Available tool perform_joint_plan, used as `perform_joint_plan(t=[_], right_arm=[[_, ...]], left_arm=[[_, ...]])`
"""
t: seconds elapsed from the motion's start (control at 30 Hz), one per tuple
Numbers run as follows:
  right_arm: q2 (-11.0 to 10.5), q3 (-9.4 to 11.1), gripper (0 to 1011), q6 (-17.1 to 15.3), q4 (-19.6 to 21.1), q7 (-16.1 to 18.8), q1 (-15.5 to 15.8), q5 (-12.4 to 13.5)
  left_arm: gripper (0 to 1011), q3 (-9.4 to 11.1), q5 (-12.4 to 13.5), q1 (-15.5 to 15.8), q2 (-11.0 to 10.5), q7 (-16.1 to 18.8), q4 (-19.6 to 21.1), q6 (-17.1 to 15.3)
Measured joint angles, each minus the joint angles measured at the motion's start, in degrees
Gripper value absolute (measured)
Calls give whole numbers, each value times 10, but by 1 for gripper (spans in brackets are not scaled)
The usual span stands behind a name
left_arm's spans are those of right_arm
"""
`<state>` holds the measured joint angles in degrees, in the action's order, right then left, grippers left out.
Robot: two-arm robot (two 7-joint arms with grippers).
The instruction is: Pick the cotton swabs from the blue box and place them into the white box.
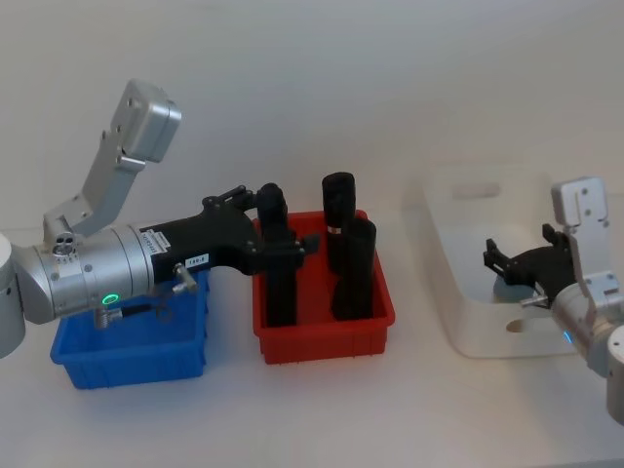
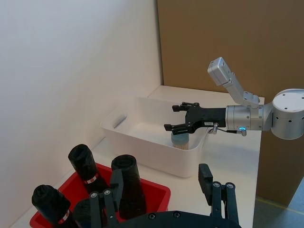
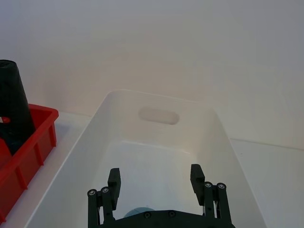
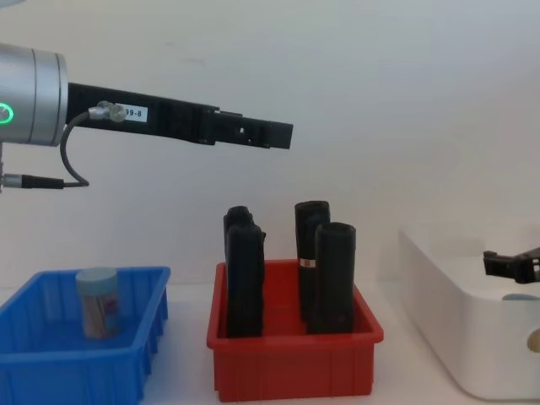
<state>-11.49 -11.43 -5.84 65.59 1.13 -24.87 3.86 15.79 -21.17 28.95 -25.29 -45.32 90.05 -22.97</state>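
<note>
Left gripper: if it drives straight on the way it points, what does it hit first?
The left gripper sits above the black rolls, so likely clears them. Beyond lies the right gripper over the white box; height and depth are unclear.

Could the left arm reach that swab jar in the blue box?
Probably yes: the swab jar stands upright in the blue box, uncovered; the left gripper is open, above the red bin.

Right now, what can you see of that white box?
The white box is a glossy plastic tub with rounded corners, a thick rim and an oval handle slot in its far end wall. It sits on the table, right of the red bin without touching it. One swab jar stands inside, beneath the open right gripper.
</note>
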Motion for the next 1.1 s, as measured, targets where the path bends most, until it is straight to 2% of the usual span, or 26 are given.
perform_joint_plan(t=[0.17, 0.4, 0.7, 1.0, 1.1], right_arm=[[4, -1, 1000, 12, -20, 9, -9, 0], [5, 0, 1002, 35, -25, 14, -11, 5], [-5, 10, 1002, 64, 23, 4, 16, 25], [-8, 11, 1002, 68, 37, 3, 25, 29], [-10, 11, 1002, 67, 47, 3, 32, 33]], left_arm=[[1004, 0, 0, 0, 0, 0, 0, 0], [1004, 0, 0, 0, 0, 0, 0, 0], [1004, 0, 0, 0, 0, 0, 0, 0], [1004, 0, 0, -1, 0, 3, 0, 1], [1004, 3, 2, -5, 1, 15, 0, 7]])
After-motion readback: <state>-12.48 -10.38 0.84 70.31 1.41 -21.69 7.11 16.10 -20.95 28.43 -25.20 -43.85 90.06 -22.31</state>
